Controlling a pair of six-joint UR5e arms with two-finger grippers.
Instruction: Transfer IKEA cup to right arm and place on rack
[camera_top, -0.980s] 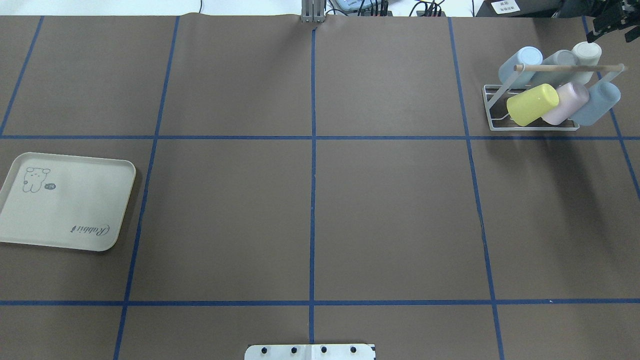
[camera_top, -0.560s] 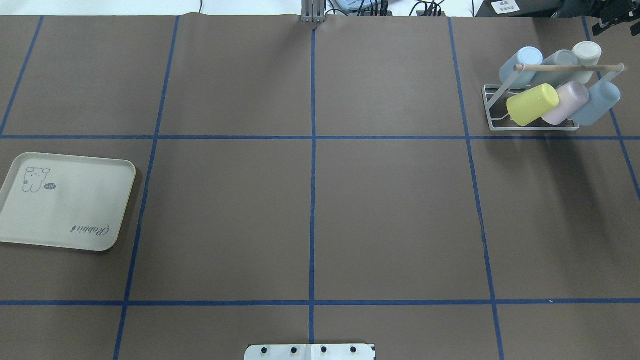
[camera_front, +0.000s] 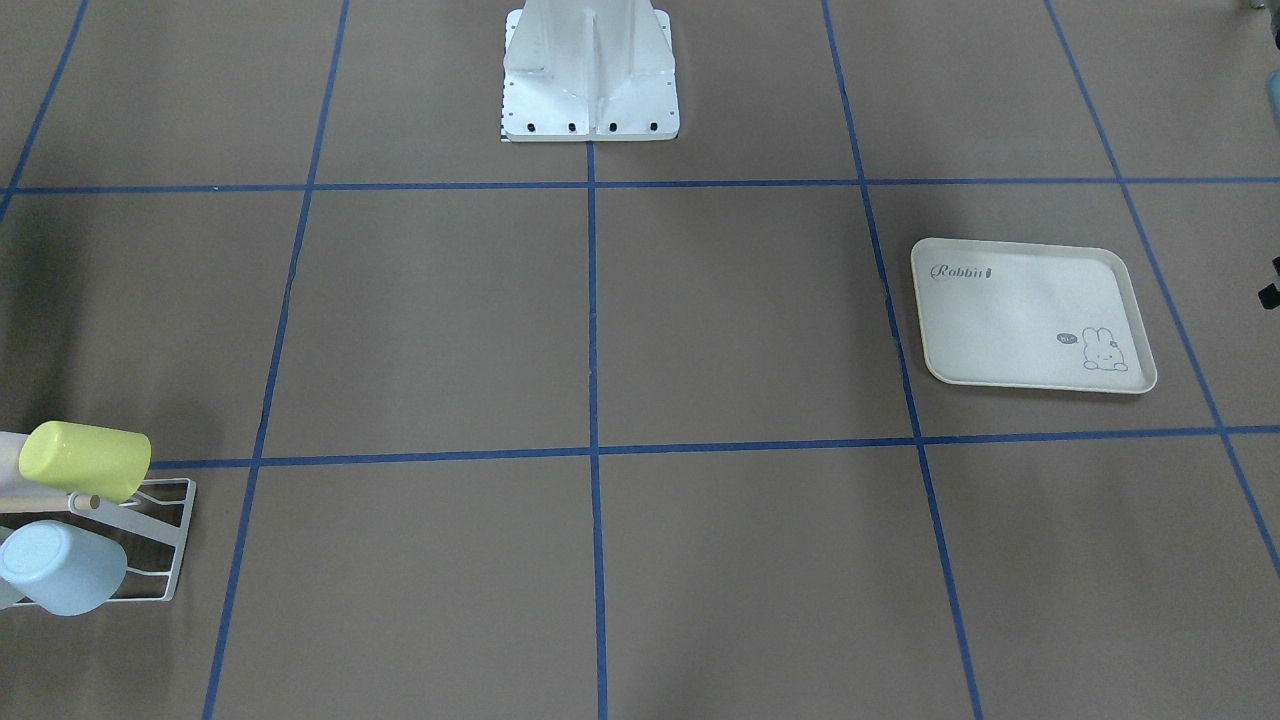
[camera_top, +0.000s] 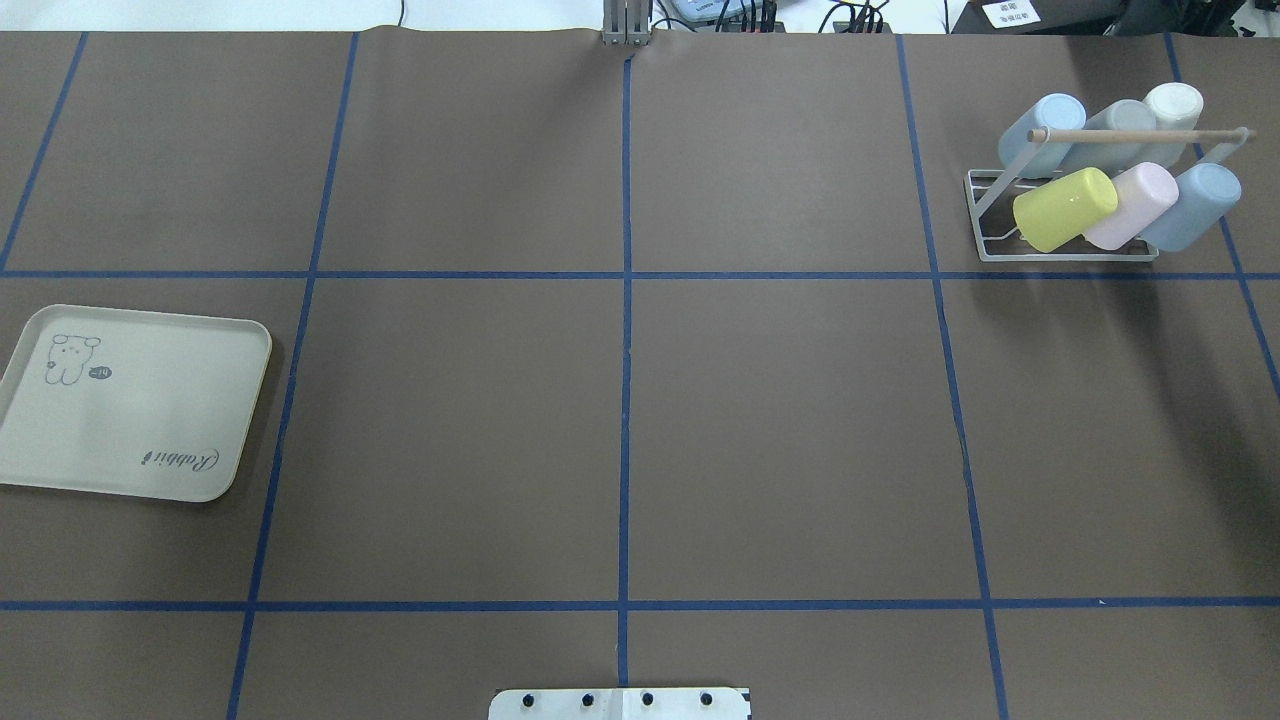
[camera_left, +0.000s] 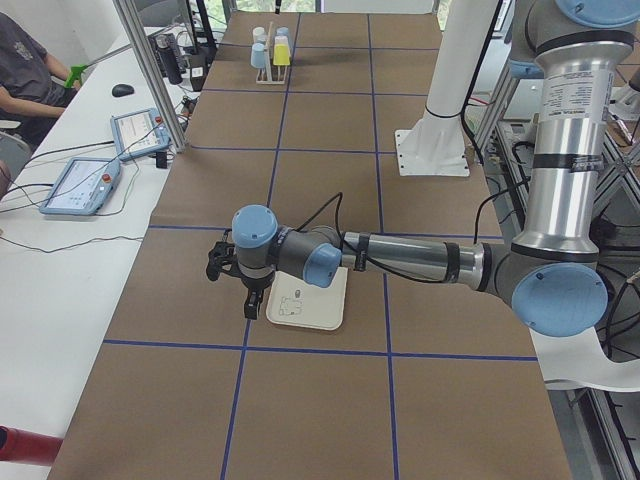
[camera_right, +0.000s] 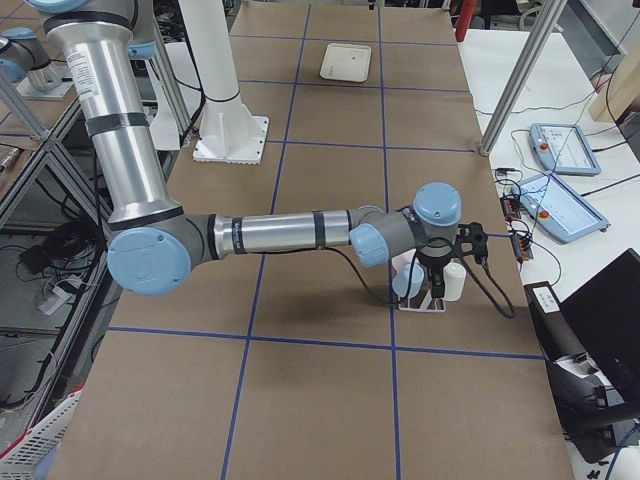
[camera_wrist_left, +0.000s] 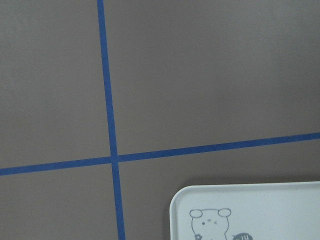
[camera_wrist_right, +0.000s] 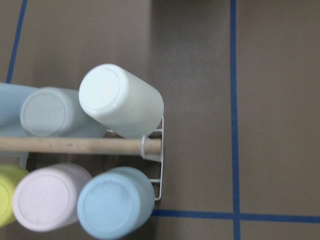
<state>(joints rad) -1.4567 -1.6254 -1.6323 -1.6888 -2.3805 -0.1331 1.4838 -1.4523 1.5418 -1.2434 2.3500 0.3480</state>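
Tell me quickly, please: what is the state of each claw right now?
Left claw: open, near the tray.
Right claw: open, above the rack.

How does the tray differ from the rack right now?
The tray is solid, flat and cream; the rack is white wire with a wooden rod. The tray holds nothing; the rack holds six cups. Both rest on the brown table.
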